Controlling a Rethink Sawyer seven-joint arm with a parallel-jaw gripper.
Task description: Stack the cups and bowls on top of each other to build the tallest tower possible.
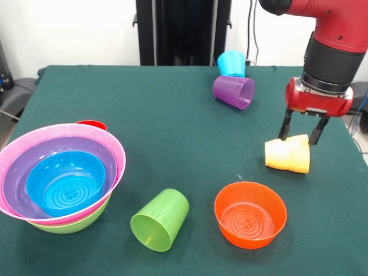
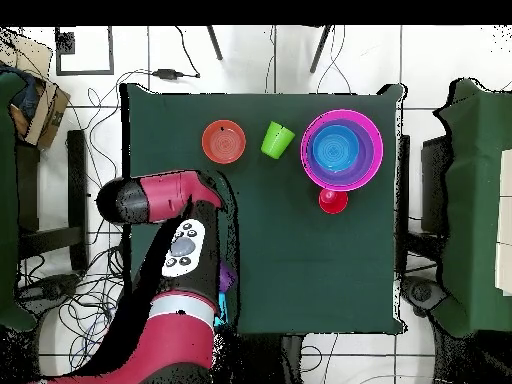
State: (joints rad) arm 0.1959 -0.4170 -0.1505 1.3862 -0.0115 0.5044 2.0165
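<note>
My gripper [image 1: 299, 135] is open at the table's right side in the front view, its fingers [image 1: 284, 130] straddling the top of the pale yellow cup [image 1: 288, 154], which lies on its side. The lime green cup [image 1: 160, 219] [image 2: 277, 139] lies on its side near the front. The purple cup [image 1: 234, 91] lies on its side at the back, with the light blue cup [image 1: 232, 63] behind it. The tower [image 1: 63, 178] [image 2: 342, 150] at the left is a lime green bowl with pink, purple and blue bowls nested in it. The orange bowl [image 1: 250, 214] [image 2: 224, 140] stands upright alone. In the overhead view the arm hides the gripper and the yellow cup.
A small red piece [image 1: 91, 123] [image 2: 333, 201] sits just behind the nested bowls. The green table [image 1: 172, 132] has its right edge close to the gripper. The robot's black pedestal [image 1: 183, 31] stands at the far side.
</note>
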